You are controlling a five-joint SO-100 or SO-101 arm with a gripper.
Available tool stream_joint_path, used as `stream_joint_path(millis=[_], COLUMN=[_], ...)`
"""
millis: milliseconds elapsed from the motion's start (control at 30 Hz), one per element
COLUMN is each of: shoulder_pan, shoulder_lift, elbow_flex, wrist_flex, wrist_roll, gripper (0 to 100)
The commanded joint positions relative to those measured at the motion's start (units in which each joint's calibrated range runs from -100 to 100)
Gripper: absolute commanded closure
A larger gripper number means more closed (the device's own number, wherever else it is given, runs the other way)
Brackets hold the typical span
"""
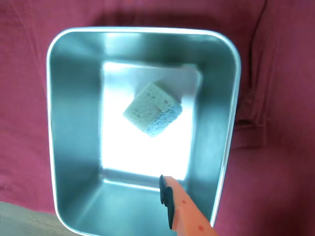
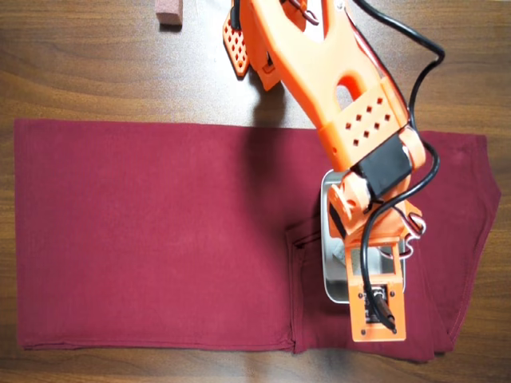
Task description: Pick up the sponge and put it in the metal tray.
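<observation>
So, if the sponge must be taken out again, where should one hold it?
Probably grip the sponge across two opposite flat sides, coming straight down from above. It lies rotated like a diamond on the metal tray floor, clear of the walls, so turn the end effector to match.

It looked like a home or hobby setup: a wood-grain worktop [image 2: 96,72] draped with a dark red cloth [image 2: 152,239].

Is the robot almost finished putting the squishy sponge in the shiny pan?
Nearly. Done: the small pale beige-grey foam sponge lies inside the shiny silver rectangular metal tray, tilted on the bright bottom. In hand: nothing; the orange claw is apart from the sponge, only one finger showing. Left: probably just lifting the arm away from above the tray.
</observation>
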Motion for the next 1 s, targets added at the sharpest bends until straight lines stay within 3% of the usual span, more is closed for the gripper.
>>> stream_joint_path(millis=[0,167,200,233,267,433,500,633,733,967], shoulder_pan=[0.8,3.3,3.3,3.7,4.3,7.4,13.2,28.3,32.5,34.2], shoulder_lift=[-1.1,-2.5,-2.8,-3.6,-4.7,-11.4,-19.9,-49.3,-65.3,-83.7], elbow_flex=[-0.9,-0.4,-0.7,-0.7,-0.3,3.9,10.1,31.9,49.4,66.1], wrist_flex=[-0.5,-0.4,-0.5,-0.5,-0.3,-0.1,-2.8,-23.5,-38.5,-35.9], wrist_roll=[0.0,0.7,0.7,0.9,1.5,3.8,5.5,11.5,13.0,13.3], gripper=[59,59,68,90,100,100,100,100,100,100])
